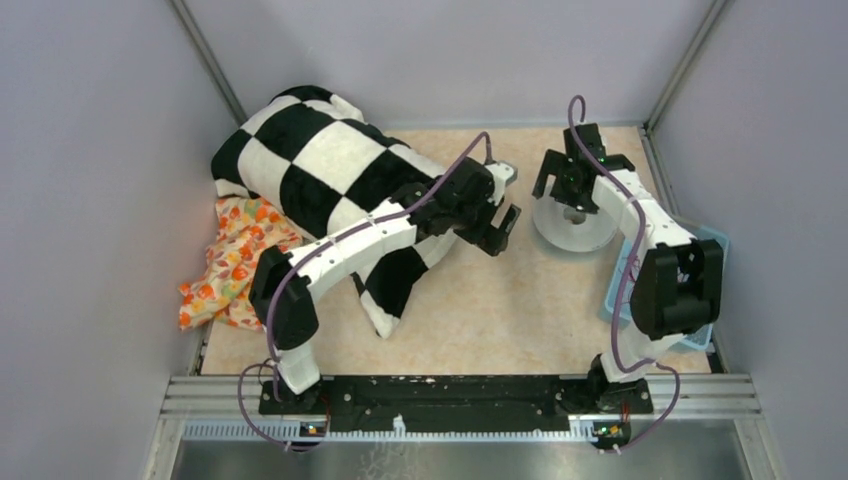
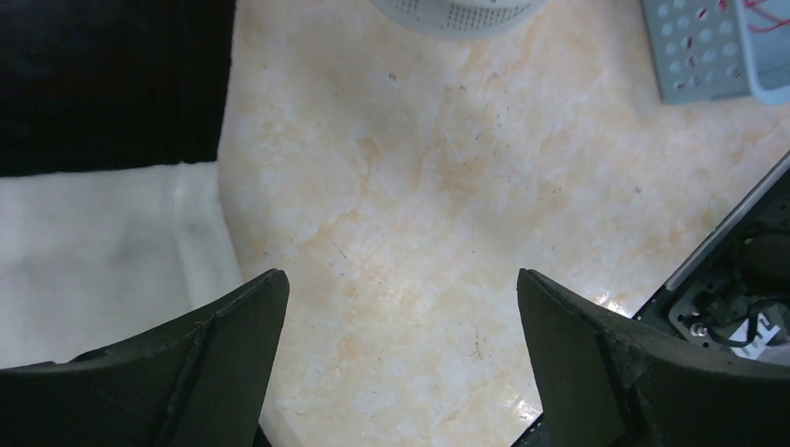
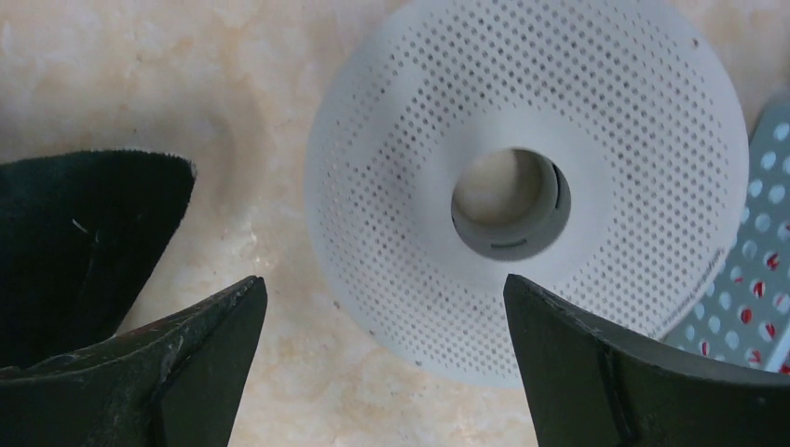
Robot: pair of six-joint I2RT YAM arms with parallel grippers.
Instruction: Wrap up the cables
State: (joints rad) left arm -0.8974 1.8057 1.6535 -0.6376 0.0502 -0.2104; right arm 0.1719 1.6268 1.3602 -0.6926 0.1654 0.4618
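I work on a tabletop (image 1: 480, 300) of pale marbled stone look, cream veined with peach, lightly scuffed and speckled. Seen from above, a plain lavender-grey back wall (image 1: 450, 50) closes it at 12 o'clock, with matching panels at 9 o'clock (image 1: 90, 200) and 3 o'clock (image 1: 780, 120). Slim aluminium posts run up the corners at 11 o'clock (image 1: 205, 55) and 1 o'clock (image 1: 685, 65). At 6 o'clock lies a ribbed metal rail (image 1: 215, 390), with a dull steel sheet (image 1: 450, 460) beyond it. The light is soft and even, with faint shadows.
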